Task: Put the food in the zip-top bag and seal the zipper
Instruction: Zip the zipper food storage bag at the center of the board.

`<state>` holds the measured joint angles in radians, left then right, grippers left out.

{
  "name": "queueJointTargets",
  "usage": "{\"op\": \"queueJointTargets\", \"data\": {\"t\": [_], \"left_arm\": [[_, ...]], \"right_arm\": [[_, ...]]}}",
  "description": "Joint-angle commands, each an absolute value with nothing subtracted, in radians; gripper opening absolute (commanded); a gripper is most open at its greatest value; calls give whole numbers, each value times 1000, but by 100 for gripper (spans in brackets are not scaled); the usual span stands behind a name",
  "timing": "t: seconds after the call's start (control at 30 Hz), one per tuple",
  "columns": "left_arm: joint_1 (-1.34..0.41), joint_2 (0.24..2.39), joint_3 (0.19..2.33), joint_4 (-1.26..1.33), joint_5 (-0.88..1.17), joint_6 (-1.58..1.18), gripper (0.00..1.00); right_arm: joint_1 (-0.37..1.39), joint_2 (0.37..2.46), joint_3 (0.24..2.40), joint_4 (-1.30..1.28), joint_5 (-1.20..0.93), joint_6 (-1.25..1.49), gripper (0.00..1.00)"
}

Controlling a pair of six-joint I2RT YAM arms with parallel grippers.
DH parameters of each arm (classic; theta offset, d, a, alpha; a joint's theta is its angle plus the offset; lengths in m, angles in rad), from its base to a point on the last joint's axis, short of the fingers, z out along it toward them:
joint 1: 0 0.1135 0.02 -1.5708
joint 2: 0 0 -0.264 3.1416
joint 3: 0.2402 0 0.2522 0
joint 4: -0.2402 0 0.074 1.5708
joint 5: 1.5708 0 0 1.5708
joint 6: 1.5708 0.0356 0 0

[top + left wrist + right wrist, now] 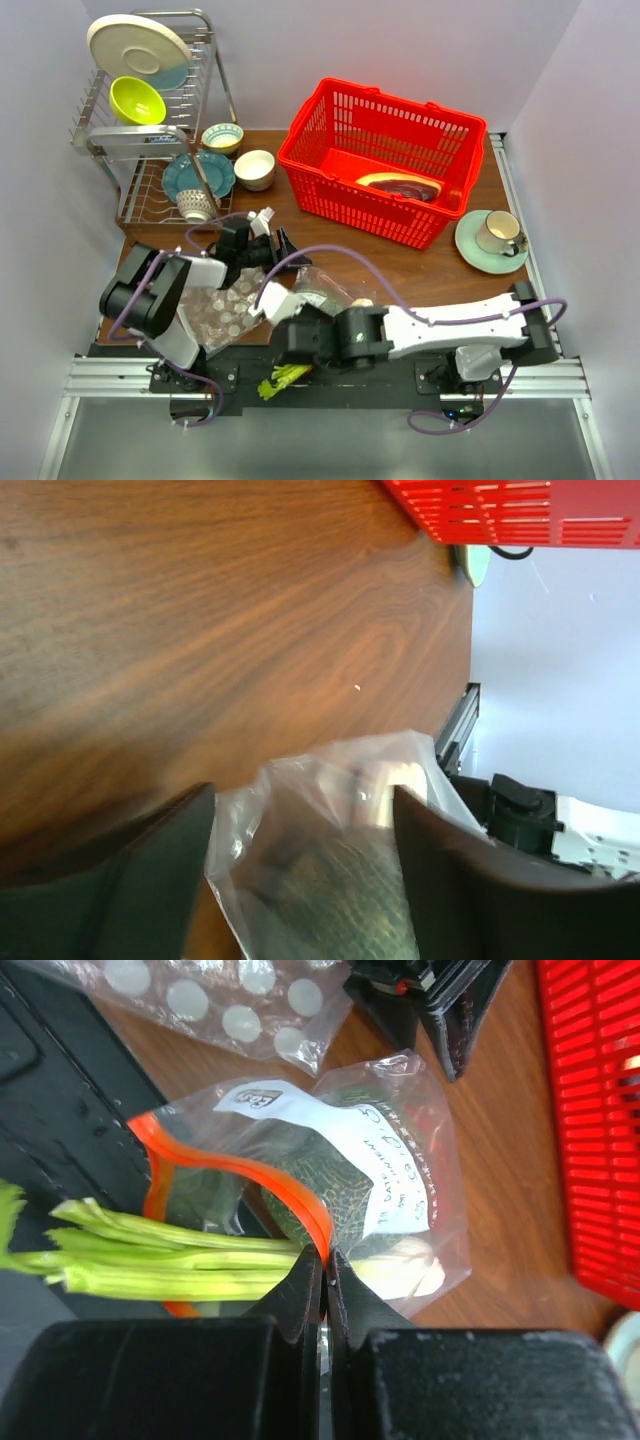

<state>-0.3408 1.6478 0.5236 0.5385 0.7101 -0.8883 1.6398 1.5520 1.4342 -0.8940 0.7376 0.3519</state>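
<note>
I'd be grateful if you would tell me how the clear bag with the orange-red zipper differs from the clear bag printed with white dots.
The zip-top bag has an orange-red zipper and a printed white label; the dotted bag shows white dots instead. The zip-top bag bulges around a dark green ball; the dotted bag lies flat. The right gripper pinches the zipper; nothing grips the dotted bag. Both are clear plastic.

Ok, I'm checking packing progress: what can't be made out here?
Pale lump in the zip-top bag: right wrist view, unidentifiable through crinkled plastic; top view, right arm mostly covers it.
Zipper: lower run partly hidden behind stalks and right fingers, right wrist view.
Left fingers: contact with bag unclear, left wrist view blurred.
</note>
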Motion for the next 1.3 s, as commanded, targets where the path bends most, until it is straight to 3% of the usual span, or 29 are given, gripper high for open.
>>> {"op": "queueJointTargets", "data": {"t": [0.0, 0.23, 0.4, 0.57, 0.87, 1.27], "left_arm": [[-302, 1433, 603, 372, 646, -750, 82], [-281, 1094, 765, -90, 361, -551, 99], [-279, 883, 810, -276, 262, -479, 100], [-281, 691, 750, -287, 360, -439, 91], [-282, 572, 652, -367, 509, -400, 90], [-287, 508, 591, -350, 531, -472, 81]], "right_arm": [[1516, 1411, 1425, -819, 582, 397, 0], [1336, 1296, 1376, -752, 394, 408, 0], [1252, 1281, 1355, -724, 277, 416, 0], [1155, 1256, 1286, -623, 135, 485, 0], [1034, 1281, 1253, -519, -27, 545, 0], [1014, 1269, 1276, -508, -35, 564, 0]]}}
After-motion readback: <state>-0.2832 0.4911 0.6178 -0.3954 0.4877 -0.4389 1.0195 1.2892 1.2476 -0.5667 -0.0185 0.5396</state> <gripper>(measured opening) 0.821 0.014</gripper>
